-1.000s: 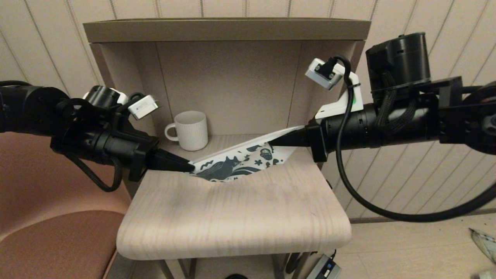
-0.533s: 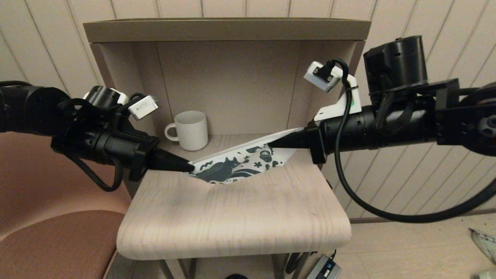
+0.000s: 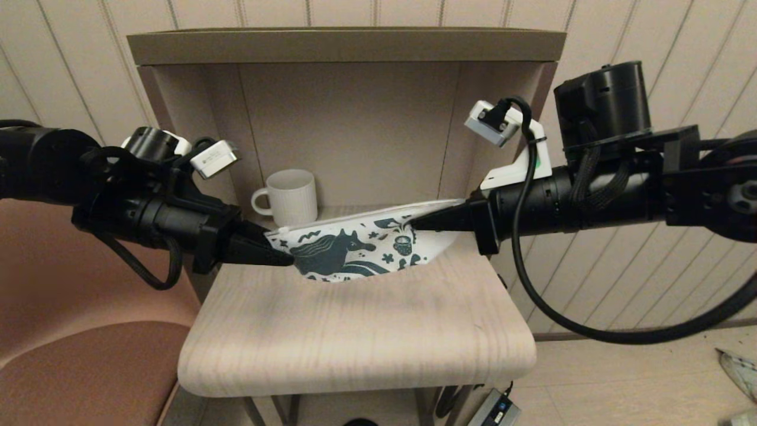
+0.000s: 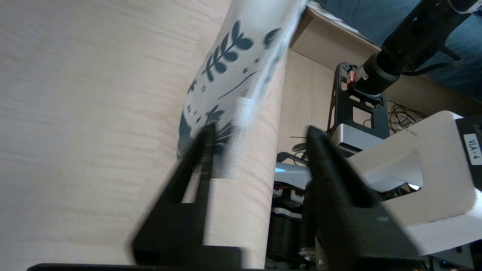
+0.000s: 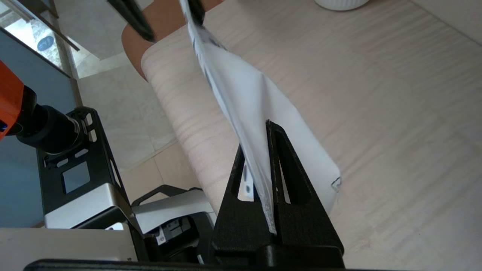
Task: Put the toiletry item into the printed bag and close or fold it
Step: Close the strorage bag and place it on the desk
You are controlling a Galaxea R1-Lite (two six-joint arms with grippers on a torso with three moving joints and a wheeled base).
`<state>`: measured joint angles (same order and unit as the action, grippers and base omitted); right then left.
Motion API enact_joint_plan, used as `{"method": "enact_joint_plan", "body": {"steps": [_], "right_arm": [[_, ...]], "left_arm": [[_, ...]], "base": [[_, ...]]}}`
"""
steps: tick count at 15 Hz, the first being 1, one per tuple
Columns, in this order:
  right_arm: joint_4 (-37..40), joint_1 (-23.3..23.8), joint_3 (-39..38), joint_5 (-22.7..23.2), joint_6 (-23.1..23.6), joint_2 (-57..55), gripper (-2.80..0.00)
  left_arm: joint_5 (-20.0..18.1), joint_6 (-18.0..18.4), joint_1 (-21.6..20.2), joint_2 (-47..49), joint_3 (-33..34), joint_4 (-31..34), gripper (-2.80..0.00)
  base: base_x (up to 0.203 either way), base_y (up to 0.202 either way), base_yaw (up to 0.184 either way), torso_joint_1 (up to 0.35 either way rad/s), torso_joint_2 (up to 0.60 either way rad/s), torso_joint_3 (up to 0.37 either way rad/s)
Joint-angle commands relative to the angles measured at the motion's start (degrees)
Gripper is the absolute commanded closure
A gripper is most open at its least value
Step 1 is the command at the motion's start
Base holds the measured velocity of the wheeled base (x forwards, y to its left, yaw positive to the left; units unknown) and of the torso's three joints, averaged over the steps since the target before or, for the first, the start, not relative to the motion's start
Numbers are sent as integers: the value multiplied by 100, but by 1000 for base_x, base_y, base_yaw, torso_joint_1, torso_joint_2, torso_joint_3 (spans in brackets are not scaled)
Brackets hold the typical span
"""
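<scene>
The printed bag, white with a dark teal horse, hangs over the wooden table with its printed side facing me. My right gripper is shut on its right top edge; in the right wrist view the white fabric is pinched in the right gripper. My left gripper is at the bag's left end. In the left wrist view the left gripper is open, and the bag rests loosely against one finger. The toiletry item is out of view.
A white ribbed mug stands at the back left of the alcove, behind the bag. The table top reaches to a rounded front edge. Cabinet walls close in both sides and the back. A brown seat is at the left.
My left gripper has opened and let go of the bag's left corner. The bag, taut and slanted before, now sags and shows its horse print. The right arm sank slightly.
</scene>
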<state>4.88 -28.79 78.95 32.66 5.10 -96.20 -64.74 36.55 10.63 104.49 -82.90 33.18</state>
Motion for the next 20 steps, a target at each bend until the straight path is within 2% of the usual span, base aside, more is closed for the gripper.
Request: {"method": "enact_joint_plan", "body": {"steps": [1, 4, 7, 9, 10, 20], "right_arm": [[5, 14, 16, 13, 1, -63, 0], [-42, 106, 21, -1, 17, -289, 0], [-545, 346, 64, -5, -20, -721, 0], [-624, 364, 166, -7, -22, -924, 0], [-637, 357, 167, -21, -14, -970, -280], [-626, 533, 296, -60, 0, -586, -280]], "left_arm": [[-54, 13, -6, -167, -31, 13, -280], [-218, -8, -292, -456, -165, 13, -280], [-322, 5, -808, -814, -207, 7, -280], [-495, 2, -966, -939, -244, 13, -280], [-495, 8, -966, -923, -244, 13, -280], [-495, 37, -958, -851, -209, 13, -280]], "base": [[0, 0, 0, 0, 0, 0], [0, 0, 0, 0, 0, 0], [0, 0, 0, 0, 0, 0], [0, 0, 0, 0, 0, 0], [0, 0, 0, 0, 0, 0], [0, 0, 0, 0, 0, 0]]}}
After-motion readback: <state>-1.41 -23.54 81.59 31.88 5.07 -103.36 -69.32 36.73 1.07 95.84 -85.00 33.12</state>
